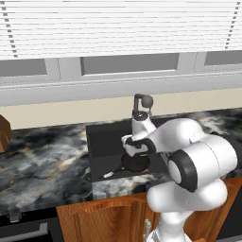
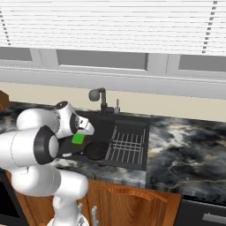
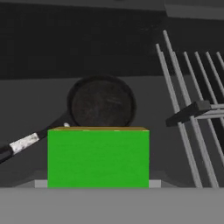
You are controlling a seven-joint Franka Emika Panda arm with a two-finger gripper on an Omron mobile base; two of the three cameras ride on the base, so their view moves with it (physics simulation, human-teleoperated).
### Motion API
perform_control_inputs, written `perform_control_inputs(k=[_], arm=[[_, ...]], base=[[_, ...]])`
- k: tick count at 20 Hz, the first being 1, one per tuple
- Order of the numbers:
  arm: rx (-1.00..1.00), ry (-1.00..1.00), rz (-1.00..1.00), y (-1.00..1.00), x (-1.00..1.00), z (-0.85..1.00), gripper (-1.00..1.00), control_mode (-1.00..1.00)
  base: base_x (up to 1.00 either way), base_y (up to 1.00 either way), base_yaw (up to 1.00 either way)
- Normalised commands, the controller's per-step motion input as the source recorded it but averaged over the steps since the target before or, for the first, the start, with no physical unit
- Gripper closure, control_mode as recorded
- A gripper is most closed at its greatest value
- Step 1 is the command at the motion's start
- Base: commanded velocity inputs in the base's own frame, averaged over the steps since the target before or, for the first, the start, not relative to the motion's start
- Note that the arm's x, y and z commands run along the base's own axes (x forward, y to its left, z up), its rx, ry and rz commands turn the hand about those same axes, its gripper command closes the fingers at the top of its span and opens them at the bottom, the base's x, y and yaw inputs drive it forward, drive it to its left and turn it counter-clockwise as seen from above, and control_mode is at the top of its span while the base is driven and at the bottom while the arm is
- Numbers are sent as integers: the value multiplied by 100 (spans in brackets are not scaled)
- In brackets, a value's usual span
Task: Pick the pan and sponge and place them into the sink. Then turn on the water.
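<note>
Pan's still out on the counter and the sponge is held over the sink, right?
Not quite. The pan already lies inside the sink, beside the wire rack, as the hand view shows. The sponge is indeed over the sink, at the pincer.

Inside the sink (image 2: 132, 164), the pan (image 3: 103, 101) and its handle take the floor ahead, the wire rack (image 3: 192, 109) blocks the right; bare floor lies left of the pan

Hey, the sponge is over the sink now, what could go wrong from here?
1. The sponge hangs above the pan in the sink; released here, it may land on the pan, perhaps bouncing.
2. Reaching for the faucet, the arm could bump the wire rack.
</note>
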Motion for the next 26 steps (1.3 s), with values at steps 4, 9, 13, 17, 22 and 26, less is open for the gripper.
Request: perform_control_inputs(k=[4,9,13,17,22,26], arm=[[1,-2,0,15,18,-31,100,-100],[2,-2,0,14,22,-23,100,-100],[3,0,0,2,21,-15,100,-100],[1,0,0,3,19,-16,100,-100],[0,0,0,0,18,-18,100,-100],[0,0,0,3,13,-25,100,-100]], base=[[0,0,0],[0,0,0],[0,0,0],[0,0,0],[0,0,0],[0,0,0]])
